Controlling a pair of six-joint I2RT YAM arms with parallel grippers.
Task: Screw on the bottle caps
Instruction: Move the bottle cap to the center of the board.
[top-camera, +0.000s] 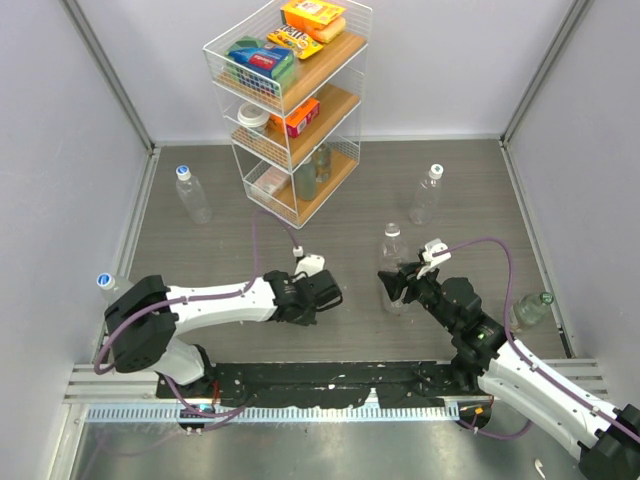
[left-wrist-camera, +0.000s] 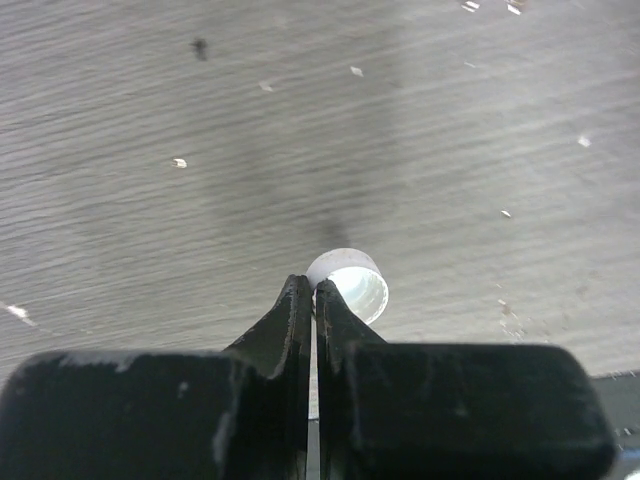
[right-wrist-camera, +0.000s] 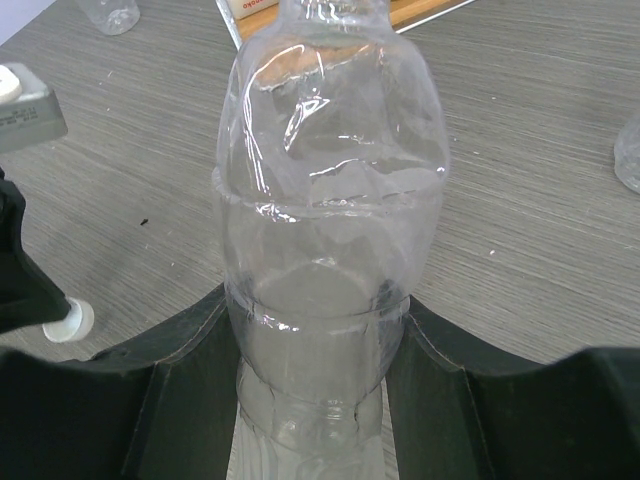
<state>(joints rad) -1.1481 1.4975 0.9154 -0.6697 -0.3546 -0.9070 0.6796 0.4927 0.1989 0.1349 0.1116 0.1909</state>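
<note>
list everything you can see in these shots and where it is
held bottle: one, clear, neck looks bare, upright centre right, in the right gripper
other bottles: four, clear, capped; far left, far right, left edge, right edge
loose bottle cap: one, white, held up off the table at the tips of the left gripper
wire rack: one, white, three wooden shelves, far centre
on the rack: orange boxes, green-blue packet, red box, white jar lid; the rest too small to name
table: one, grey wood-grain
left gripper: black, shut, low over the table
right gripper: black, closed on the held bottle
</note>
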